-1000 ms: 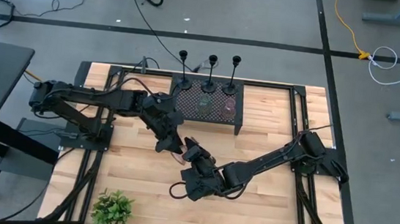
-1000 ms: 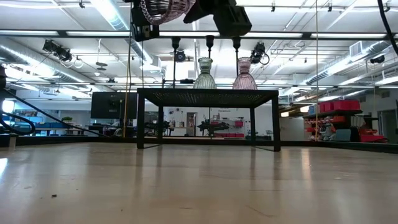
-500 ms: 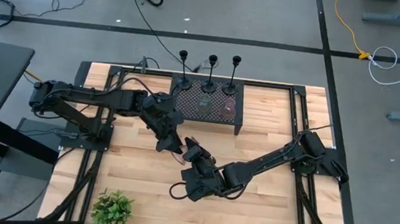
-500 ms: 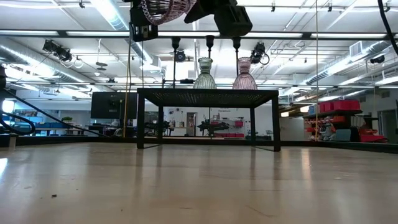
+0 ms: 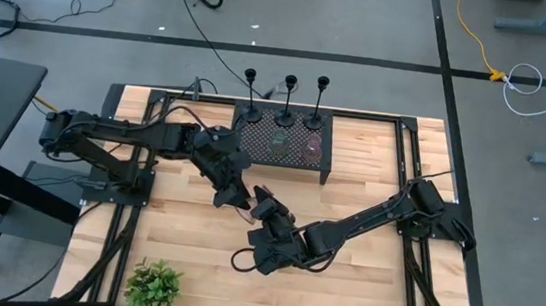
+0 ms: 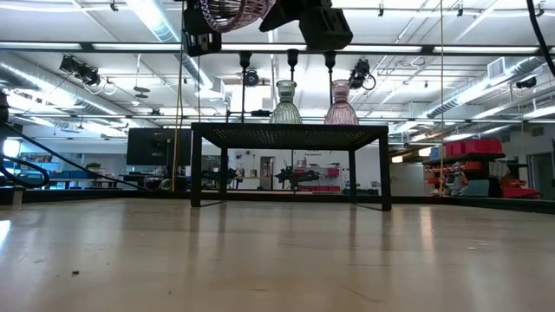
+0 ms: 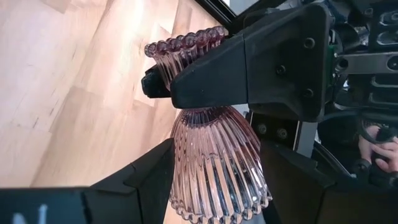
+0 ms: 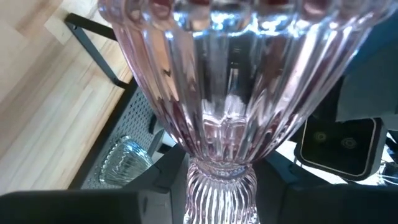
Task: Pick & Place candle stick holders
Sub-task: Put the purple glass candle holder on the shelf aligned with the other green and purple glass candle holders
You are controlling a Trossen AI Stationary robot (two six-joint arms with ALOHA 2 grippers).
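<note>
One pink ribbed glass holder (image 7: 211,149) hangs in mid-air above the table's middle, clamped at its narrow waist (both grippers crowd around it). A greenish glass holder (image 6: 286,102) and a pink one (image 6: 342,103) stand upright on the black mesh stand, with three thin black stems (image 5: 286,98) behind.

I find no readable text, label, brand, number or sign anywhere in my views: not on my arms, the counter (image 5: 369,197), the glass holder (image 7: 211,168), or the room behind, where any signage is too small to read.
</note>
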